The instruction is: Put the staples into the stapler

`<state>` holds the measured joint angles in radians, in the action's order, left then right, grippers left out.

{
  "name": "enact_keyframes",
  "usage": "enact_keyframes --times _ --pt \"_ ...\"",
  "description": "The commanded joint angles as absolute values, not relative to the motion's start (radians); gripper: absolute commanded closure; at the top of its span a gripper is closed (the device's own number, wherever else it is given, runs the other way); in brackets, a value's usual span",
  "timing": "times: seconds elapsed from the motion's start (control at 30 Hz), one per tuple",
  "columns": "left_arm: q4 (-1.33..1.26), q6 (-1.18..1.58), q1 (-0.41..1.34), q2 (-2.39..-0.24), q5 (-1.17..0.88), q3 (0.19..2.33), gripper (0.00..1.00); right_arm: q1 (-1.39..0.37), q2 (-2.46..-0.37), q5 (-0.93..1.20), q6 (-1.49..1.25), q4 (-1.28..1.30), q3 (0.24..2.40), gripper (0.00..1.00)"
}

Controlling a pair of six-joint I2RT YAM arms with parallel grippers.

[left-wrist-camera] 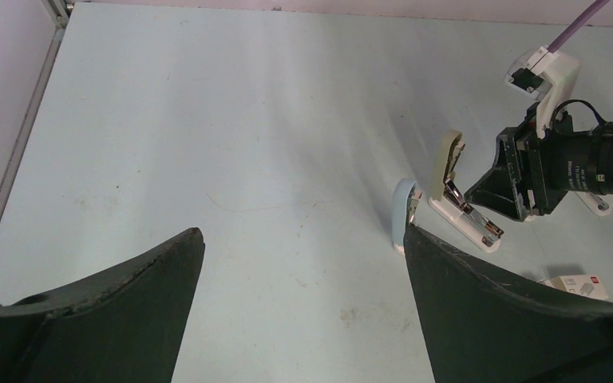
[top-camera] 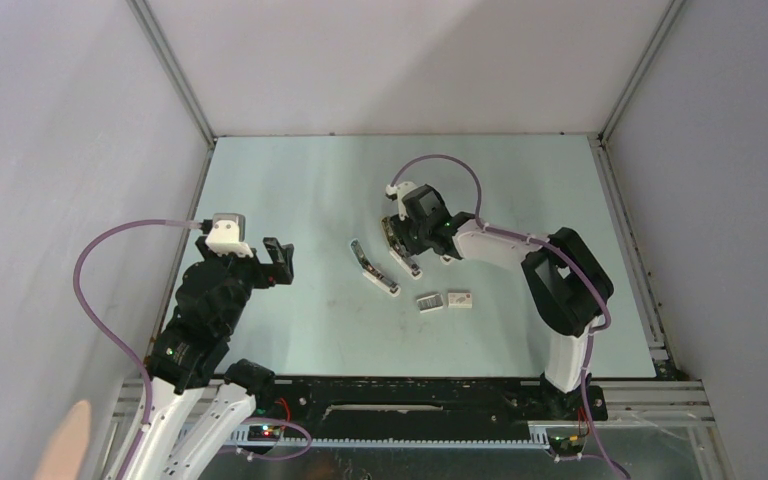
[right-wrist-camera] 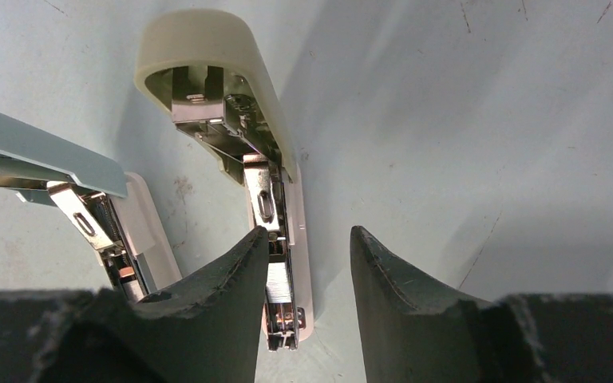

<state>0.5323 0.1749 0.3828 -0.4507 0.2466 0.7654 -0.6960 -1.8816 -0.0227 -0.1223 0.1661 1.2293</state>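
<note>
The right gripper (right-wrist-camera: pixel 307 235) is held partly open and empty over the opened cream stapler (right-wrist-camera: pixel 215 40). The left gripper (left-wrist-camera: pixel 302 231) is spread wide, empty, well apart from it. The staples (top-camera: pixel 429 301) are seen lying near that stapler.

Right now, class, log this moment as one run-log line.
left gripper open, hovering left | right gripper open above cream stapler | staple strip lying inside it | blue stapler open alongside

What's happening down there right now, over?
Left tool open, empty, off aside. Right tool open over opened cream stapler. Staples on table beside white box. Blue stapler close alongside.
</note>
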Motion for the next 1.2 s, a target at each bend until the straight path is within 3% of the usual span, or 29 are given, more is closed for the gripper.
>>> enact_keyframes --times 0.0,0.6,0.87,1.17 --pt "0.491 0.166 0.376 -0.444 0.227 0.764 0.02 -0.699 -1.854 -0.035 -0.132 0.176 1.217 0.55" --pt "0.492 0.166 0.376 -0.456 0.222 0.765 0.02 -0.731 -1.666 -0.035 -0.128 0.221 1.108 0.56" --pt "0.504 0.169 0.376 -0.485 0.239 0.777 0.02 -0.826 -1.628 0.068 -0.098 0.087 1.026 0.54" --pt "0.635 0.3 0.376 -0.659 0.231 0.885 0.02 -0.889 -1.674 0.039 -0.105 -0.094 0.925 0.53"
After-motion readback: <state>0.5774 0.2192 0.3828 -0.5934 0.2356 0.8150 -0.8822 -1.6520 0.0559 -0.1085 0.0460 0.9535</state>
